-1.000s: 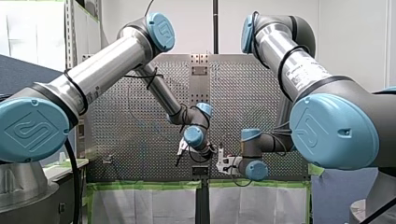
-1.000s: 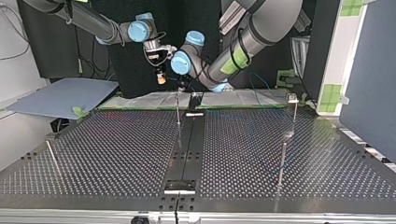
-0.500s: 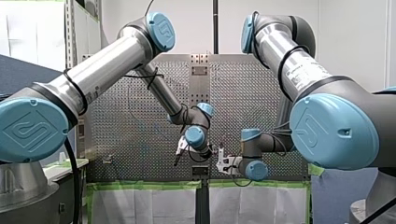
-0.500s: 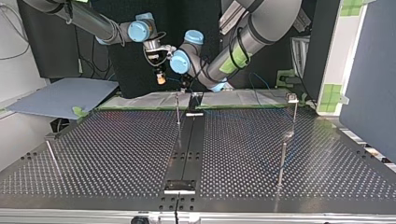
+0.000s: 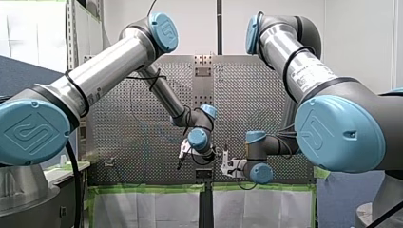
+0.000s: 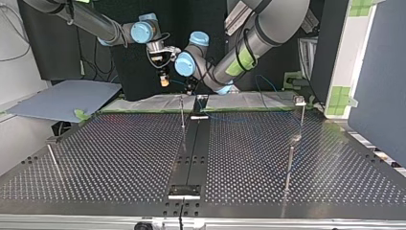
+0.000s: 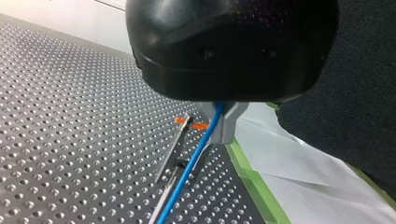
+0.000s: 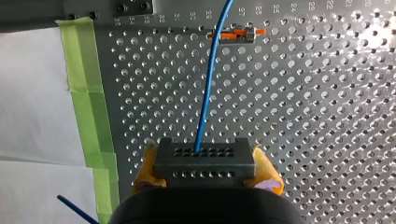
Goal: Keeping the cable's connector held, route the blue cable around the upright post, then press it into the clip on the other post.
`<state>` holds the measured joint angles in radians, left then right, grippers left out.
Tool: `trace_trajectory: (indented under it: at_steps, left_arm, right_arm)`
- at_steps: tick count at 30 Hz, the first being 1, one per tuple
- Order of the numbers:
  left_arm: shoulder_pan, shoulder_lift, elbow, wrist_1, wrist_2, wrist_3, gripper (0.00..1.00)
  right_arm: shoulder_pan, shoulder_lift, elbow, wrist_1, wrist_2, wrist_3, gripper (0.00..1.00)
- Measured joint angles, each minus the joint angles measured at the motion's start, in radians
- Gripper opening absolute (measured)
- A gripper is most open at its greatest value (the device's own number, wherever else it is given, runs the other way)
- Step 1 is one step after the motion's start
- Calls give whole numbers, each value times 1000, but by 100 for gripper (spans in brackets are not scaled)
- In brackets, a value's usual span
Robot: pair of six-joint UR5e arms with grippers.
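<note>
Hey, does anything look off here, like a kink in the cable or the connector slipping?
Nothing stands out. The connector sits square in my right gripper. The blue cable leaves it in a smooth curve with no kink, and my left gripper is closed on the cable cleanly.

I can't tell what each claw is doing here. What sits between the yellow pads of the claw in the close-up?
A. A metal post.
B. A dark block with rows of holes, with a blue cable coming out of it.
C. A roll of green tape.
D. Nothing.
B: in the right wrist view, my right gripper has its yellow pads clamped on the dark connector, and the blue cable runs out of it.
</note>
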<state>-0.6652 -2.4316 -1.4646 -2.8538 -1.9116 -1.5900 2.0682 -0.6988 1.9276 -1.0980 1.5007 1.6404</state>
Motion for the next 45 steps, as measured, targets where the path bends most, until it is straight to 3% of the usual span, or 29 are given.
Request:
trace_trajectory:
  at_steps: [11, 19, 34, 45]
  left_arm:
    - [2, -2, 0, 29, 19, -30, 2]
    - [6, -3, 0, 68, 38, -66, 2]
    - [71, -47, 0, 141, 118, -111, 2]
    - [86, -60, 0, 190, 153, -172, 2]
  right_arm:
    - [-12, 0, -1, -2, 1, 13, 0]
    - [-31, 0, -9, 1, -8, 34, 0]
    - [-71, 1, -38, 8, -31, 28, 0]
    - [-110, 2, -64, 15, -47, 26, 0]
